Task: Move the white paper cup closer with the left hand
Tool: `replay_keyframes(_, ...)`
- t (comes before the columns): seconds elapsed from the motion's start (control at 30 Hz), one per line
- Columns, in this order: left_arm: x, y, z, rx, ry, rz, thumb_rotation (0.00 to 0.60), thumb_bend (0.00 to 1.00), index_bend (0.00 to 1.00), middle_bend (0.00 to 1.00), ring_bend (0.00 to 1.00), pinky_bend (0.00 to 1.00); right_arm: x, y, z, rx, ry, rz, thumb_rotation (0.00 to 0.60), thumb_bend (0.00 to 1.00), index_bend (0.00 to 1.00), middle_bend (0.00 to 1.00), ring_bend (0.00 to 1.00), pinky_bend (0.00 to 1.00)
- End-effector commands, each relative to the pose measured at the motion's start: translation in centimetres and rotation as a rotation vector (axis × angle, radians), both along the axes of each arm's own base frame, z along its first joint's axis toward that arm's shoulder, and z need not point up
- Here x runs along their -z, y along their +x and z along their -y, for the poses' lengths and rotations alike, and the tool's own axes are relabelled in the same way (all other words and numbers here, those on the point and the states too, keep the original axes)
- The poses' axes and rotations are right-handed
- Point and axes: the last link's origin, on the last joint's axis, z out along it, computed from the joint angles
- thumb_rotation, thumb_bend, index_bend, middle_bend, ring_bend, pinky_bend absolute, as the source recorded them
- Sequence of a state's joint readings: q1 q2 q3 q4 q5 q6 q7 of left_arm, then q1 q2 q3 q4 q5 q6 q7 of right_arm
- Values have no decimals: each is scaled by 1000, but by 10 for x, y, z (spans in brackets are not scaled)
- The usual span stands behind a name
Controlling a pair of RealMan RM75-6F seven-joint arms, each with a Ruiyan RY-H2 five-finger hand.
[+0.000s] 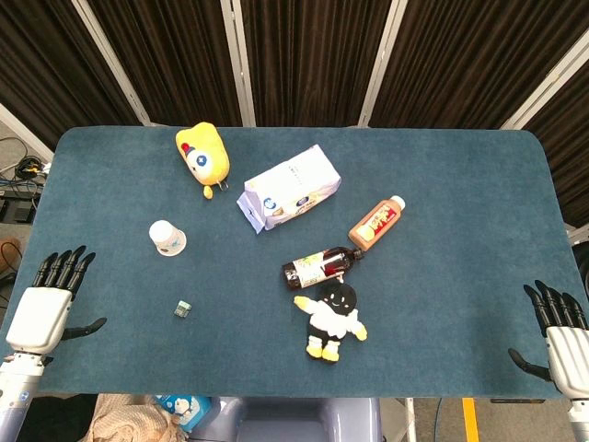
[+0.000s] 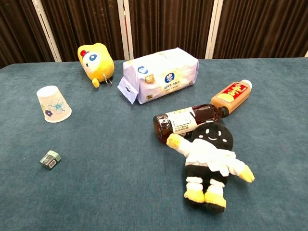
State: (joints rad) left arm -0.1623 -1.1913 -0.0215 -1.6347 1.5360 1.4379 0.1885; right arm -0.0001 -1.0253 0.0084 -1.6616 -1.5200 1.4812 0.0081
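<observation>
The white paper cup (image 1: 167, 238) stands upside down on the blue table's left part; the chest view shows a blue flower print on the cup (image 2: 53, 104). My left hand (image 1: 48, 301) rests at the table's near left edge, fingers spread and holding nothing, well short of the cup. My right hand (image 1: 563, 329) lies at the near right edge, also empty with fingers apart. Neither hand appears in the chest view.
A small green box (image 1: 183, 309) lies just nearer than the cup. Further back are a yellow plush (image 1: 204, 157) and a white package (image 1: 288, 187). In the middle lie a dark bottle (image 1: 319, 265), an orange bottle (image 1: 377, 222) and a black-and-white plush (image 1: 331, 319).
</observation>
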Motion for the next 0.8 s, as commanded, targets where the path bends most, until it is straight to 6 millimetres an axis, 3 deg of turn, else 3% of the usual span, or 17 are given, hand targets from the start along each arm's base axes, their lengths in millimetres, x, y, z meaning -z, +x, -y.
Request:
replay_keyframes(0.03, 0, 0, 0, 3, 0, -1, 600, 0, 0, 0, 0, 20, 0, 0, 0, 0, 0, 1, 600, 215, 0, 0, 0, 11)
replay_keyframes(0.67, 0, -1, -1, -2, -9, 2, 600, 0, 0, 0, 0, 22, -2, 1, 4, -5, -82, -7, 600, 216, 0, 0, 0, 11)
replay_keyframes(0.8, -2, 7, -14, 30, -2, -10, 600, 0, 0, 0, 0, 87, -2, 0, 3, 3, -73, -5, 600, 216, 0, 0, 0, 11)
